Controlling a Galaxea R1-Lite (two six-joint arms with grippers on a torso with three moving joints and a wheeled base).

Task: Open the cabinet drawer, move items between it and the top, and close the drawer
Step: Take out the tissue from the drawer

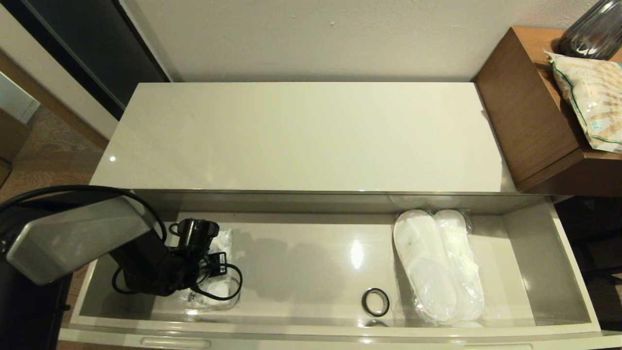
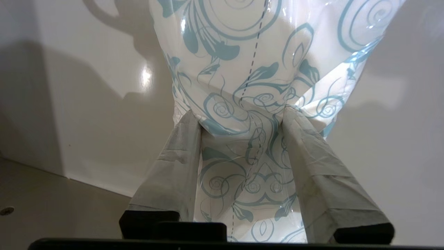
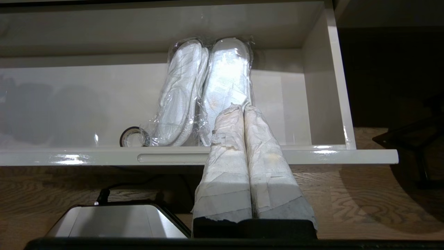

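left gripper was down inside the open cabinet drawer, at its left end, and its two taped fingers pinched the white pack with blue-green print; the plastic was bunched between them. far to its right lay the slippers in clear wrap, with a small black ring just beside them. behind the gripper, the top seemed bare. right gripper hung outside the drawer front, fingers pressed together.
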